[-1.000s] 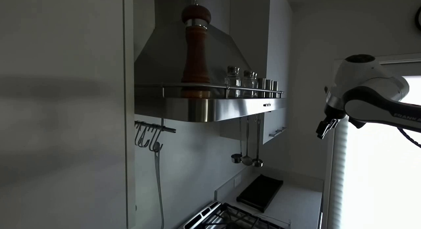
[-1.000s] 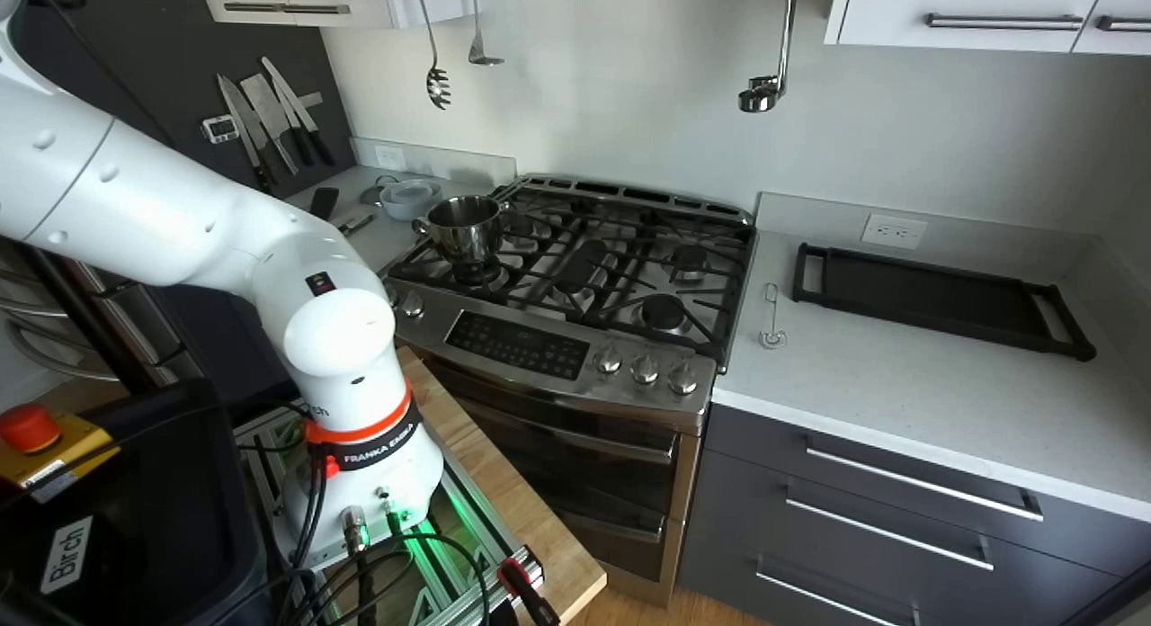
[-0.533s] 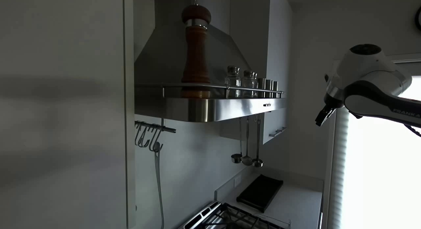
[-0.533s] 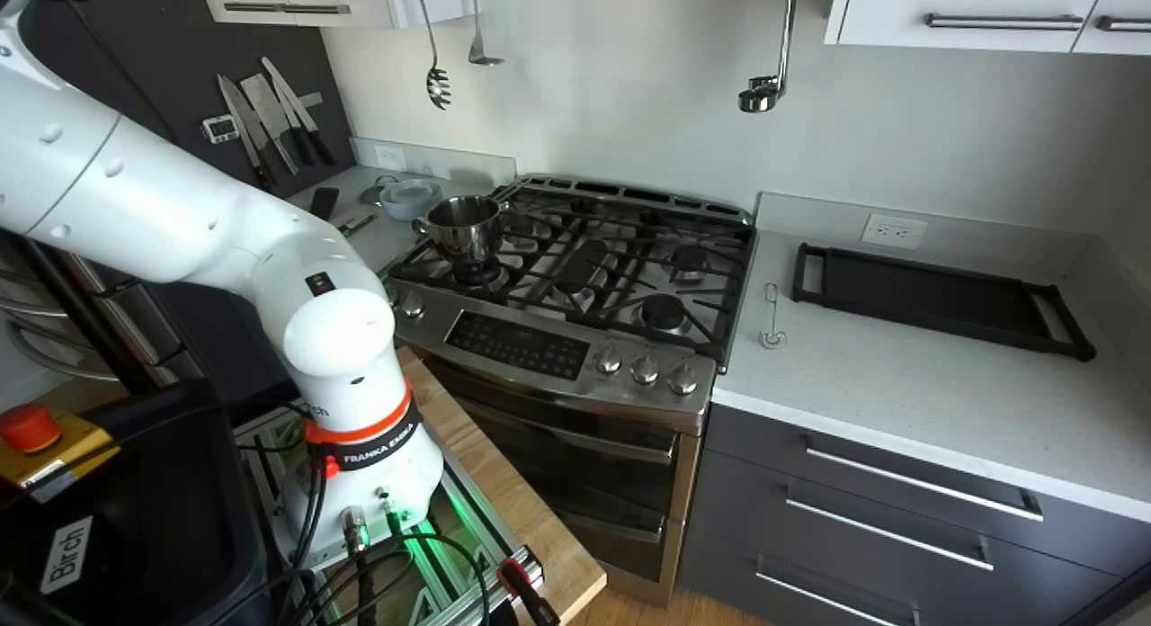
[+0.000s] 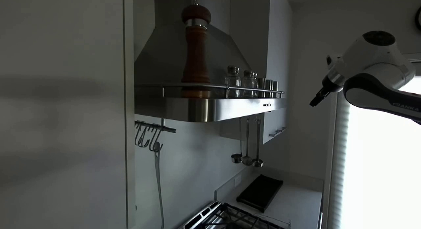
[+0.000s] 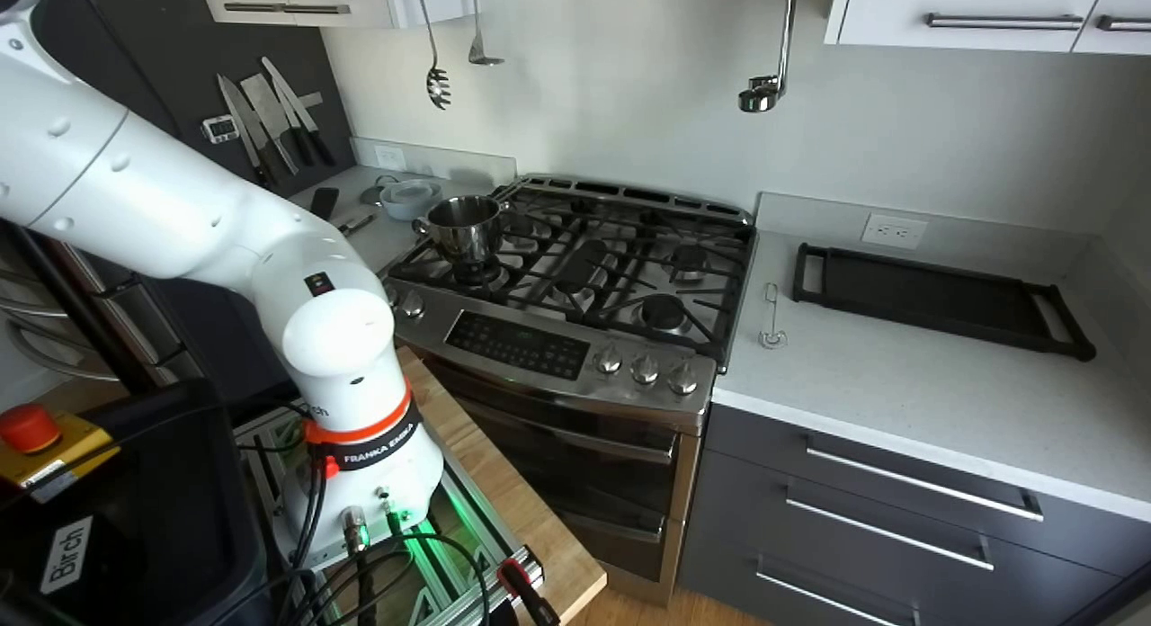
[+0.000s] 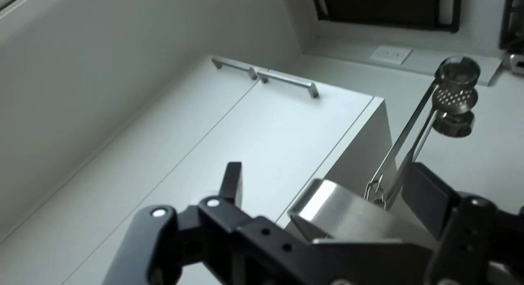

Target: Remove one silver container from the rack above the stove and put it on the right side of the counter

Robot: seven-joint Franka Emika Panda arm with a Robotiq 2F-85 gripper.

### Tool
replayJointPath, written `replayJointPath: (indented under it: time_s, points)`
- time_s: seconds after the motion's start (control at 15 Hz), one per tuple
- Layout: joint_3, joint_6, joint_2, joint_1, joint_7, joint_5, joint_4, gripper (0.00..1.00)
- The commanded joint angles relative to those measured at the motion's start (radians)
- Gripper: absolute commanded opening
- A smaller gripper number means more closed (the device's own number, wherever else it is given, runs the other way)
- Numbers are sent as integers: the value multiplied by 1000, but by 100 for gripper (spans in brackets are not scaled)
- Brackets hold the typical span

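Observation:
Silver containers (image 5: 261, 87) stand upright in a small group at the far end of the rack (image 5: 217, 87), on the shelf of the steel range hood (image 5: 243, 109). My gripper (image 5: 315, 102) hangs in the air to the right of the rack, apart from it, pointing down and left. In the wrist view my gripper (image 7: 327, 182) is open, with nothing between its fingers; the hood corner (image 7: 339, 211) shows beyond them. The containers are out of view there. The right side of the counter (image 6: 899, 410) shows beside the stove (image 6: 584, 266).
Glass jars (image 5: 233, 81) and a tall wooden pepper mill (image 5: 196, 54) share the rack. Ladles (image 5: 257, 161) hang below the hood. A wall cabinet (image 5: 279, 64) stands behind it. A black griddle (image 6: 935, 298) and a small whisk (image 6: 772, 325) lie on the right counter. A pot (image 6: 464, 230) stands on the stove.
My gripper has risen and moved slightly left in an exterior view, tilting nearer to level. The arm's wrist part has lifted with it. The containers have not moved.

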Motion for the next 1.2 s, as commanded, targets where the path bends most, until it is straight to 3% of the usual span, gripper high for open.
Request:
replayJointPath:
  time_s: [0.0, 0.4, 0.6, 0.67, 1.13]
  points:
    - [-14, 103, 67, -2, -53, -18, 88, 100]
    - [13, 272, 172, -42, -31, -37, 184, 100]
    - [44, 293, 215, -64, 18, -55, 220, 100]
    - [23, 280, 187, -42, -18, -24, 190, 100]
    - [39, 298, 206, -26, 1, -5, 202, 100]
